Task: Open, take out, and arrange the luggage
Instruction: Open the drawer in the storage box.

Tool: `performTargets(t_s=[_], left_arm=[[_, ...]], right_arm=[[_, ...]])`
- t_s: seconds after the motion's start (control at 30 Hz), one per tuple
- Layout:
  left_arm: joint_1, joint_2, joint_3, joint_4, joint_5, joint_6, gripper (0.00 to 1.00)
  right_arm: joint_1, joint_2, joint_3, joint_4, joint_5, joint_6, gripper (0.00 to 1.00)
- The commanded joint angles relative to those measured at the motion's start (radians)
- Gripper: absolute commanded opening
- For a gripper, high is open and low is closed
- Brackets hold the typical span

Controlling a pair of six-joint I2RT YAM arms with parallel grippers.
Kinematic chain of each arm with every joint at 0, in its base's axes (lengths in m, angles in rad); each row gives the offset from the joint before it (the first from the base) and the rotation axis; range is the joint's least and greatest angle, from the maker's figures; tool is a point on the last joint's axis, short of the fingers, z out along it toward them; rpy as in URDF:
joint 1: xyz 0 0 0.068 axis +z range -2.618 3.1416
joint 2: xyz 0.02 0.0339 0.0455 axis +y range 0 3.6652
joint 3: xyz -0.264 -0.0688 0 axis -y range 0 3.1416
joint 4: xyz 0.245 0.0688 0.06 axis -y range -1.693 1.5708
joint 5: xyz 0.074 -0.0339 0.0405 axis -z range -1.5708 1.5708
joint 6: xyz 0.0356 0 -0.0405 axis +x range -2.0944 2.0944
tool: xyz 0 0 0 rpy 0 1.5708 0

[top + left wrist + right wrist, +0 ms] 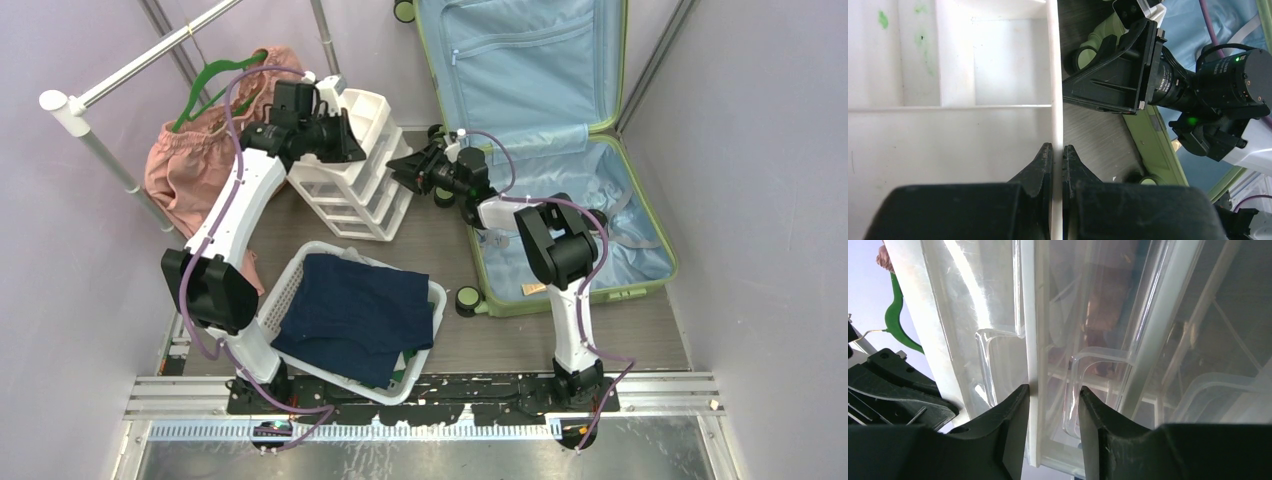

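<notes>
From above, the luggage [520,60] lies open at the far right of the counter [500,345], its lid against the wall. Unpacking looks nearly done and arranging is in hand. Both arms reach to the white drawer unit [360,195], with a basket [436,305] of dark cloth near and a pink garment [190,170] on the rail.

The left wrist view shows the left claw [1057,155] pinched narrow on the unit's thin top wall, probably steadying it.

The right wrist view shows the right claw [1054,405] half-wide, astride the white frame and a clear drawer's handle. Next it likely needs a firm grip and a straight pull.
</notes>
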Motion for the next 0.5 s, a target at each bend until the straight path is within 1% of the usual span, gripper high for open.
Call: performTargets(t_s=[0.0, 0.23, 0.47], left_arm=[[-0.006, -0.003, -0.016, -0.009, -0.068, 0.067, 0.00], [-0.016, 0.011, -0.029, 0.001, -0.079, 0.069, 0.00], [-0.029, 0.011, -0.076, 0.034, -0.106, 0.055, 0.00]], right_arm=[[-0.028, -0.146, -0.024, 0.160, -0.040, 0.016, 0.41], [-0.055, -0.193, -0.094, 0.177, -0.054, 0.016, 0.43], [-0.068, -0.230, -0.159, 0.180, -0.075, 0.003, 0.46]])
